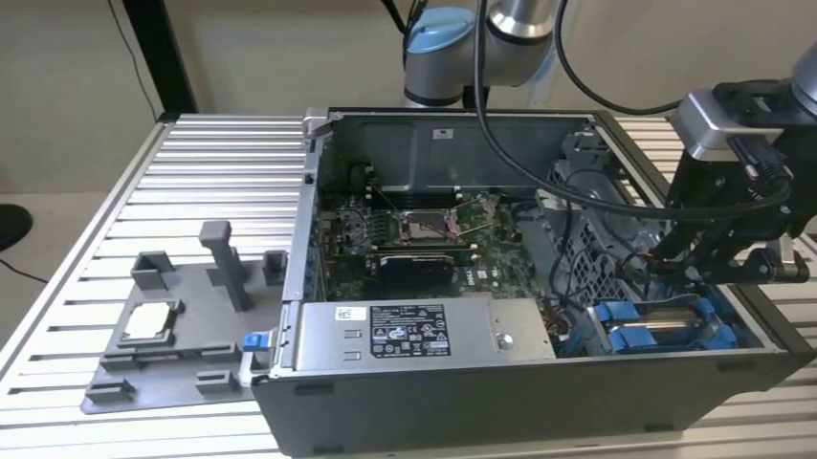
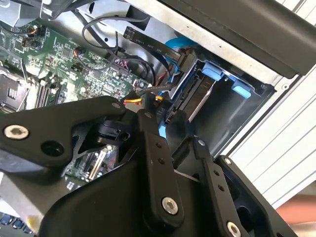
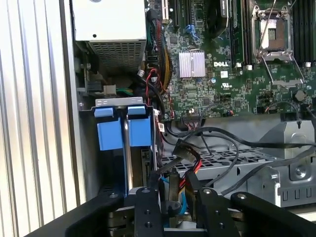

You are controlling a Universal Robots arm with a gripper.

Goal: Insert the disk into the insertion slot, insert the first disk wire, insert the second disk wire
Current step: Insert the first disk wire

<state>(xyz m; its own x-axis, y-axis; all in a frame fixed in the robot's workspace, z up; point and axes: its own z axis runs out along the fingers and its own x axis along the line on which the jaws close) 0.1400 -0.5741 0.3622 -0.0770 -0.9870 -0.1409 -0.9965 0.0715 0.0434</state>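
The disk [image 1: 652,333], silver with blue carrier tabs, sits inside the insertion slot [image 1: 722,336] at the case's front corner on the exterior view's right. My gripper [image 1: 676,275] hangs just behind that bay among the cables. In both wrist views the black fingers are shut on a small black wire connector [image 3: 174,187] with red and orange leads, right at the disk's rear end [image 3: 128,165]. The disk's silver side [image 2: 200,96] and the slot's blue tab [image 2: 242,91] lie just beyond my gripper [image 2: 168,129]. Another black connector [image 3: 185,148] on a red wire hangs loose above my gripper [image 3: 175,197].
The open case holds a green motherboard [image 1: 408,229] and a long grey power-supply box [image 1: 422,330] beside the bay. Loose black cables [image 3: 222,133] cross a perforated metal cage [image 3: 222,159]. A grey fixture [image 1: 179,359] with a processor chip [image 1: 147,323] lies on the slatted table.
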